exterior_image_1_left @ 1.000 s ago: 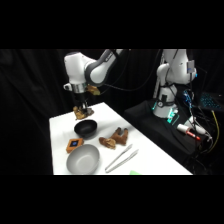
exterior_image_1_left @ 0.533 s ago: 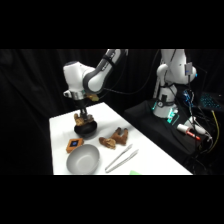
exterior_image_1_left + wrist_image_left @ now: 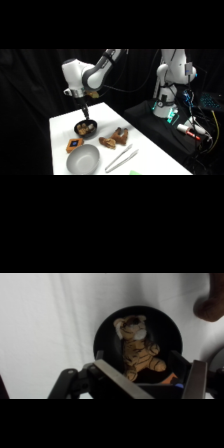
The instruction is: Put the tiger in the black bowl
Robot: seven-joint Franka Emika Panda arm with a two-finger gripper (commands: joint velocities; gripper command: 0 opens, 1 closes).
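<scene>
The tiger [image 3: 134, 350], a small tan striped toy, lies inside the black bowl [image 3: 104, 338]. In the side view the tiger [image 3: 86, 128] shows as a tan lump in the black bowl [image 3: 77, 131] near the table's middle left. My gripper [image 3: 86, 114] hangs straight over the bowl, just above the toy. In the wrist view the gripper [image 3: 155, 380] is open, its two fingers standing wide apart at either side of the tiger's lower half without pressing it.
A larger grey bowl [image 3: 83, 160] sits in front of the black one, with an orange-and-blue block [image 3: 74, 145] to its left. Two brown toy figures [image 3: 114, 139] and metal tongs [image 3: 121, 159] lie to the right. My arm's base [image 3: 171, 82] stands beyond the table.
The arm came down from above the bowl, carrying the tiger into it. The tiger now rests in the bowl and the fingers stand apart.
</scene>
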